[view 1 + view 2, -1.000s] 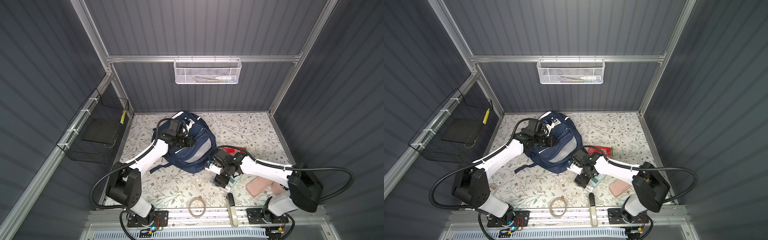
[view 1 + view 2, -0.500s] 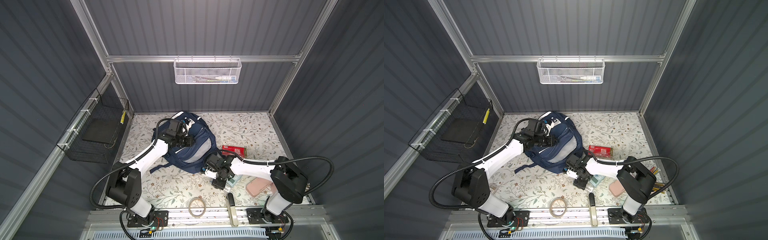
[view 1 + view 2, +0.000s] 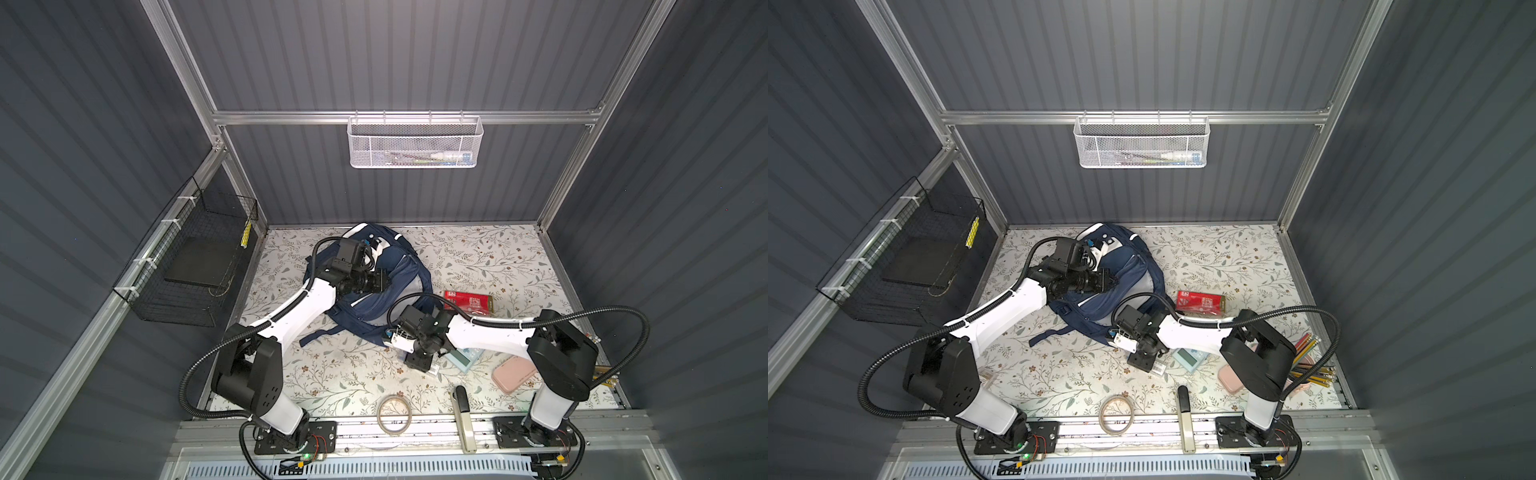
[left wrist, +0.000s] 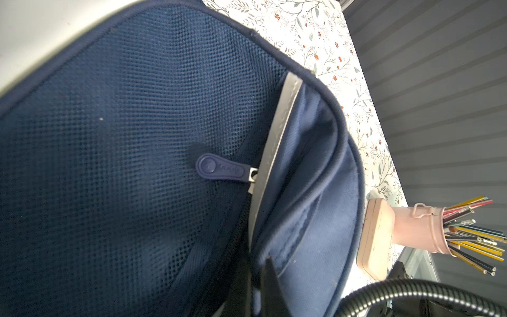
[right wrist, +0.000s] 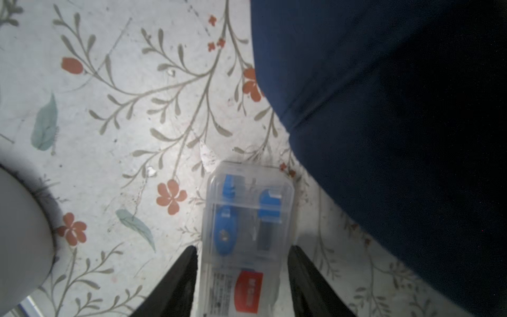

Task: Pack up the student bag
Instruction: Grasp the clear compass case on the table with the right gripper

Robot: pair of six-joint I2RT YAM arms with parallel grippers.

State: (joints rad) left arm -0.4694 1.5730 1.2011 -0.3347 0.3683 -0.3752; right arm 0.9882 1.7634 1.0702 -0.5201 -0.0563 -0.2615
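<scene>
Navy fabric student bag [image 3: 405,270] lies slumped, white stripes showing.

A red packet [image 3: 468,301], a tape roll [image 3: 380,417] and a pink pencil case [image 3: 514,374] are laid on the floral mat [image 3: 478,257].

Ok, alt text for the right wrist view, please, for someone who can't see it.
A small clear plastic case holding blue parts, with a red label, lies on the floral table cover between the right arm's two black jaws, which flank its sides closely; whether they press it is unclear. The navy student bag bulges close beside it.
</scene>
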